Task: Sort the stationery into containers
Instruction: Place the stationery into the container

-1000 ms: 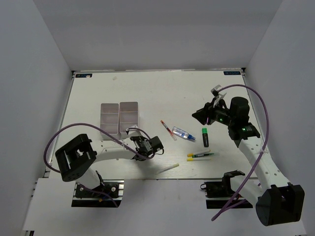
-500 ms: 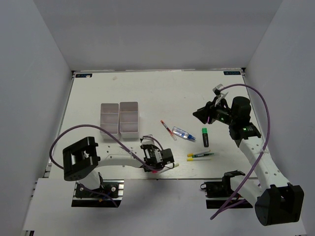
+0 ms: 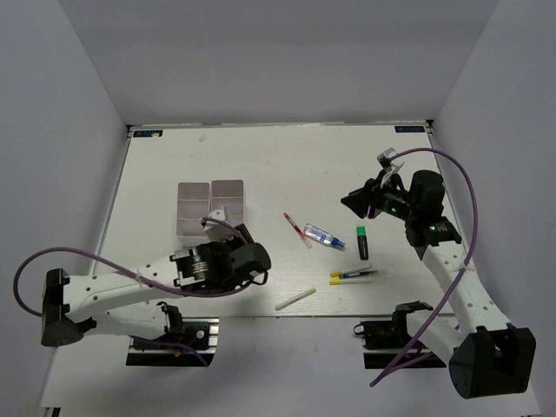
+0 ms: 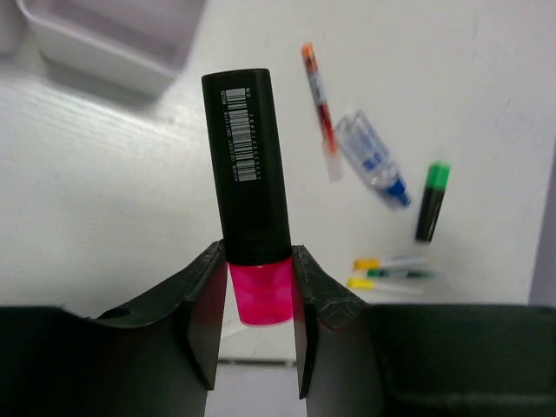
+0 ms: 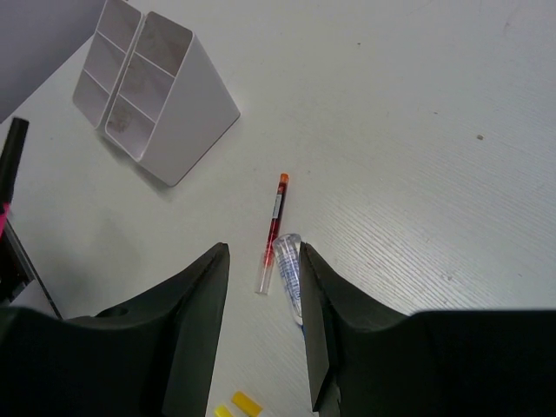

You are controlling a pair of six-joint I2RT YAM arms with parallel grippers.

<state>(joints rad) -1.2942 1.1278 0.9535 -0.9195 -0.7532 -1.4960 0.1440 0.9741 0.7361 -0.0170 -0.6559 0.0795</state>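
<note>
Top view: the left gripper (image 3: 254,257) has swung back from the white stick (image 3: 294,299) at the near edge. It now sits just below the containers (image 3: 211,208), which lie at about 11 o'clock from it. The right gripper (image 3: 360,201) has not moved. The stick lies where it was, so this reads as a carry toward the bins, with the drop not yet made.

Left wrist view: the gripper (image 4: 258,261) is clamped on the pink end of a black highlighter (image 4: 248,165), whose barrel points to 12 o'clock. A container corner (image 4: 113,43) shows at 11 o'clock. The red pen (image 4: 318,95), clear-blue tube (image 4: 369,156), green-tipped highlighter (image 4: 431,201) and yellow-capped markers (image 4: 391,269) are loose on the surface at 2 to 3 o'clock.

Right wrist view: the gripper (image 5: 262,252) hangs with jaws apart, holding nothing, above the pen (image 5: 274,226) and tube (image 5: 291,261). The containers (image 5: 174,113) stand at 10 o'clock, and nothing shows in their compartments (though their floors are only partly in sight).
</note>
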